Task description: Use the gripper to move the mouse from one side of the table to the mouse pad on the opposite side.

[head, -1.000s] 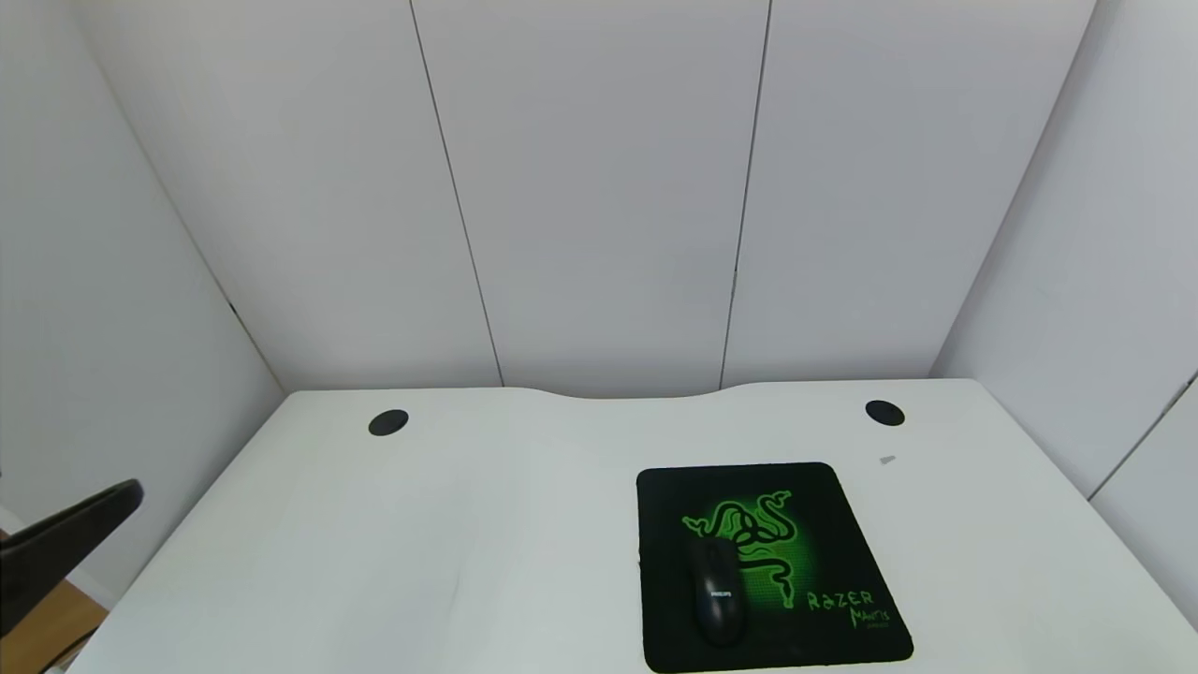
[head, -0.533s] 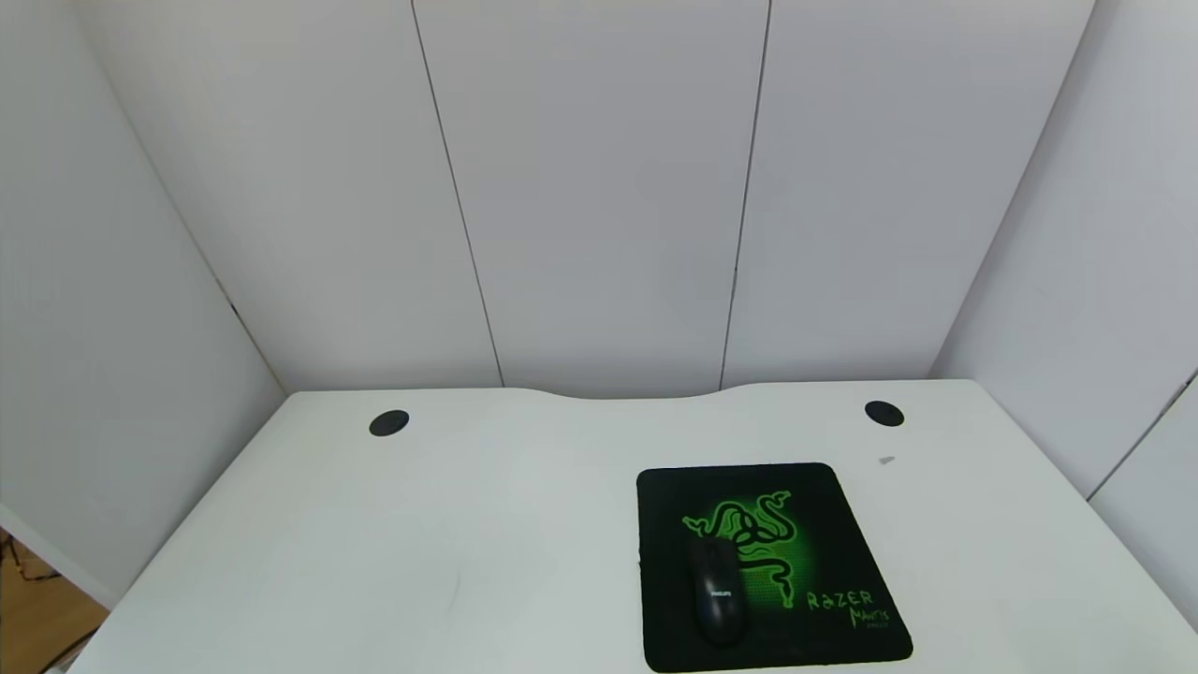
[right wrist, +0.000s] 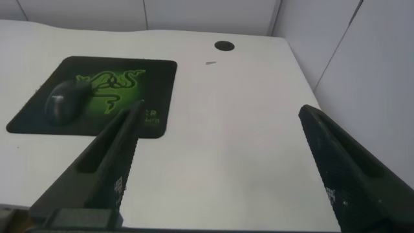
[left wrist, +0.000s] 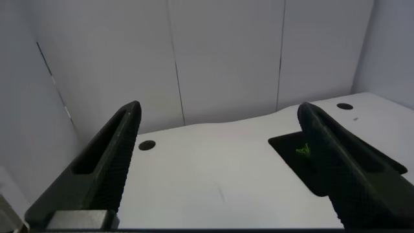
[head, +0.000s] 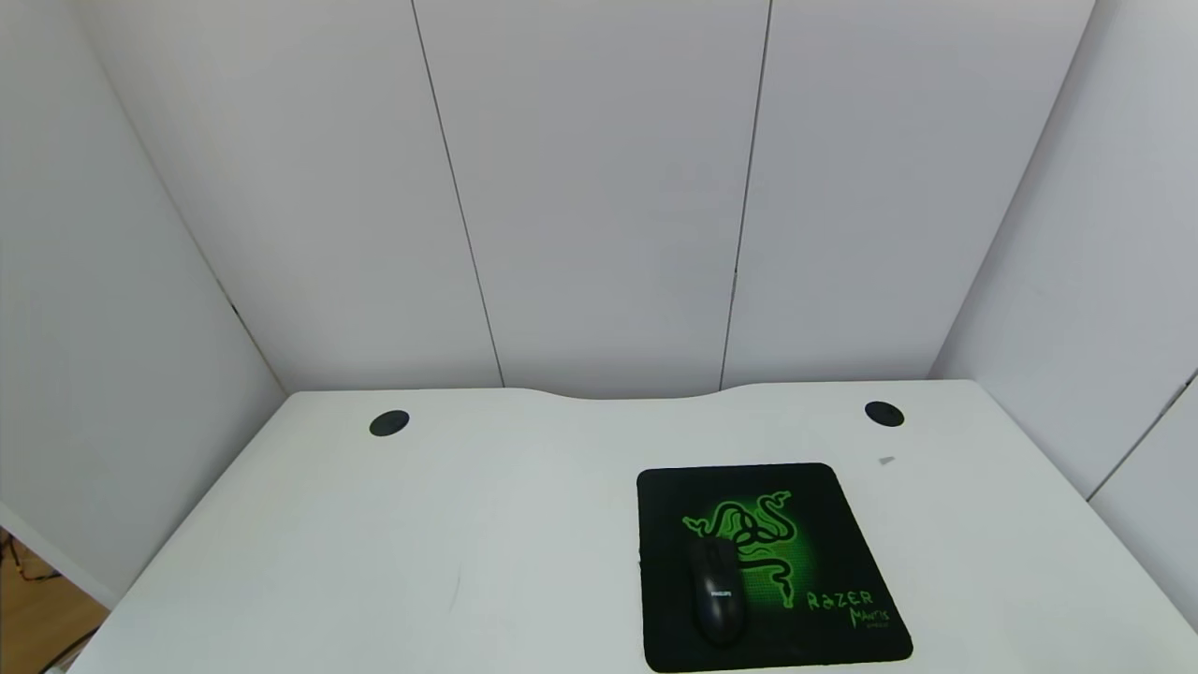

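Now that my left gripper (left wrist: 220, 168) has withdrawn, spread like the right gripper (right wrist: 220, 168), the mouse (head: 717, 590) sits delivered on the Razer mouse pad (head: 833, 524).

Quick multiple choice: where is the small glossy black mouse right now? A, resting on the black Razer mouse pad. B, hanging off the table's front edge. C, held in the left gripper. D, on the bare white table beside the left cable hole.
A: the small glossy black mouse rests on the black square mouse pad with the green logo, with no gripper touching it.
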